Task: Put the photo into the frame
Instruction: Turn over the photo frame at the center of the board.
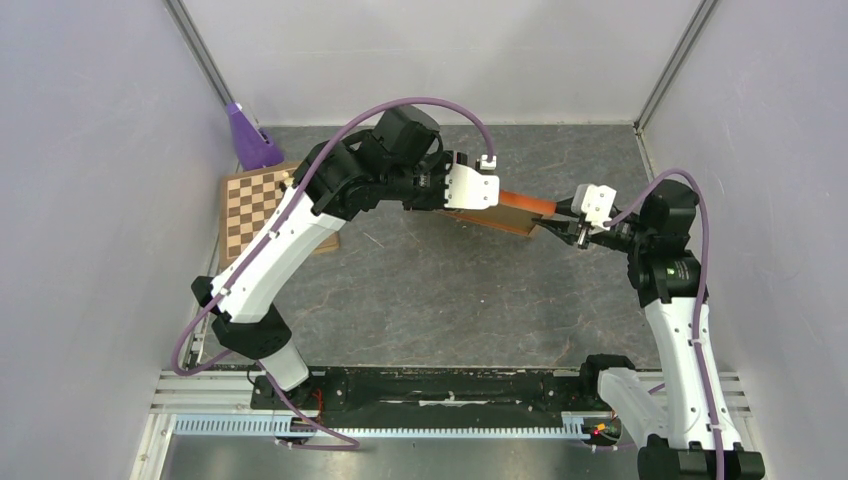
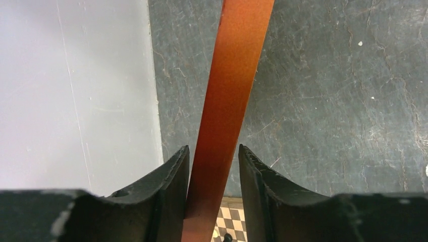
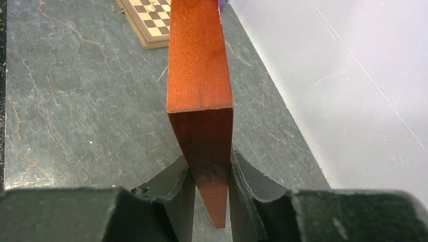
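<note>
From high at 6 o'clock we look down across the table (image 1: pixel 430 290) toward 12. Close wrist cameras face each other, left toward 3 o'clock, right toward 9, sharing the frame (image 1: pixel 525 203).

One frame (image 1: pixel 525 203), just the one. Two arms now: left arm (image 1: pixel 290 240), right arm (image 1: pixel 680 330). One chessboard (image 1: pixel 250 205), and I count two pale pieces (image 3: pixel 151 5). One purple cone (image 1: pixel 245 135). Two purple cables (image 1: pixel 420 100) (image 1: pixel 680 172).
</note>
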`<state>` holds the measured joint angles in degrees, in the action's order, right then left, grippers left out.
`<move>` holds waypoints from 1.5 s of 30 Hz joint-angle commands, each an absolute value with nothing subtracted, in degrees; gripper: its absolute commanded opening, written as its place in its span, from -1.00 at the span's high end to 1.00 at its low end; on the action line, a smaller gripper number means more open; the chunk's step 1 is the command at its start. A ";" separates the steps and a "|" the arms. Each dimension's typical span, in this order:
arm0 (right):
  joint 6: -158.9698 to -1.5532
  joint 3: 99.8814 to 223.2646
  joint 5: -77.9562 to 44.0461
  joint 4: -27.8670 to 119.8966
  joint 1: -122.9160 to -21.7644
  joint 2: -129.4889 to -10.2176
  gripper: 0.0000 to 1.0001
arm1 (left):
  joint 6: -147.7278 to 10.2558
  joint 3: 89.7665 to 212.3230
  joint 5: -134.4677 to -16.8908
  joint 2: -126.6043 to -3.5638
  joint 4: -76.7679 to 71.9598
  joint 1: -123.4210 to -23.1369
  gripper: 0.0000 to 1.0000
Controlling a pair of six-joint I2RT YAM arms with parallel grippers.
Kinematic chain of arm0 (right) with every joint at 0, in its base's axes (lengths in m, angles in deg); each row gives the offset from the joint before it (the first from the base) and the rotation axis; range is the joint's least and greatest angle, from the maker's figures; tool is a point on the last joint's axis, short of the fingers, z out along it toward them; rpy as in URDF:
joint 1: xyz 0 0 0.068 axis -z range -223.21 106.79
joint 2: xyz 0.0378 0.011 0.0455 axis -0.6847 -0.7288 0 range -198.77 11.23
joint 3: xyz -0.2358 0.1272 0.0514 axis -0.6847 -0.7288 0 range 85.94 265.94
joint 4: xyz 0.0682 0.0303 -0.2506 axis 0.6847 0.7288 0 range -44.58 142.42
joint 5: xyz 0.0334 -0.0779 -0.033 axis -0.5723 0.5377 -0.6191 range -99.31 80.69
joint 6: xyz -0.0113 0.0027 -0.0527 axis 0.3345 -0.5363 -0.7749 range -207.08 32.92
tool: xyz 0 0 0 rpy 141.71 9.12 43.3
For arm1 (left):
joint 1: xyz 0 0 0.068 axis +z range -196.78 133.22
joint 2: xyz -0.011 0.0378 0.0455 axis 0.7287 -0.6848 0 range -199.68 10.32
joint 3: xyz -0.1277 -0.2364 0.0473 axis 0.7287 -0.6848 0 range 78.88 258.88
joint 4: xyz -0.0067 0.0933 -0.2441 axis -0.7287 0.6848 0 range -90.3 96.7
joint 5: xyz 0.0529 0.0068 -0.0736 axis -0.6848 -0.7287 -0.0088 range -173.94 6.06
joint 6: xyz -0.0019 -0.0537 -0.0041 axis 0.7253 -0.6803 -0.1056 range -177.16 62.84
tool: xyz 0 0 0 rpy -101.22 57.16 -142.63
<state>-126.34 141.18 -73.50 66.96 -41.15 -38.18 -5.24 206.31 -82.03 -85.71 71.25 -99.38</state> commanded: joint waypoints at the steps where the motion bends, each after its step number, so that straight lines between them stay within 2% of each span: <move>1: -125.58 139.29 -66.09 73.78 -40.75 -38.96 1.00 | -6.73 205.55 -80.16 -84.78 74.91 -100.39 0.11; 3: -125.36 139.04 -66.30 73.81 -40.75 -38.75 1.00 | -6.76 205.36 -80.63 -84.86 74.89 -100.64 0.22; 9: -124.02 139.02 -67.00 73.43 -40.75 -38.75 0.97 | -6.87 204.33 -81.69 -84.93 74.85 -101.48 0.91; 10: -123.81 139.11 -66.97 73.40 -40.75 -38.83 0.94 | -6.91 204.15 -81.87 -84.91 74.82 -101.55 0.95; 14: -123.13 139.35 -66.47 73.23 -40.75 -38.94 0.76 | -7.64 203.41 -82.46 -84.74 74.16 -101.77 0.96; 17: -122.76 139.38 -65.86 73.35 -40.73 -38.91 0.41 | -7.88 202.57 -82.88 -84.35 73.43 -101.79 0.95; 21: -123.39 139.79 -63.32 74.92 -40.75 -38.54 -0.17 | -8.28 201.78 -83.71 -84.34 71.88 -101.77 0.95; 25: -125.02 140.33 -58.58 77.74 -40.75 -37.88 -0.43 | -8.82 200.45 -85.41 -84.01 70.28 -101.79 0.95; 32: -127.50 138.88 -45.23 82.66 -40.75 -36.03 -0.51 | -11.04 193.34 -88.27 -81.16 65.37 -101.80 0.96; 38: -121.93 133.56 -29.50 78.42 -40.45 -35.57 -0.52 | -14.17 184.02 -89.13 -78.82 61.37 -102.39 0.96; 45: -116.62 131.03 -21.99 73.39 -38.64 -37.38 -0.52 | -20.05 168.89 -94.72 -75.65 50.76 -105.82 0.96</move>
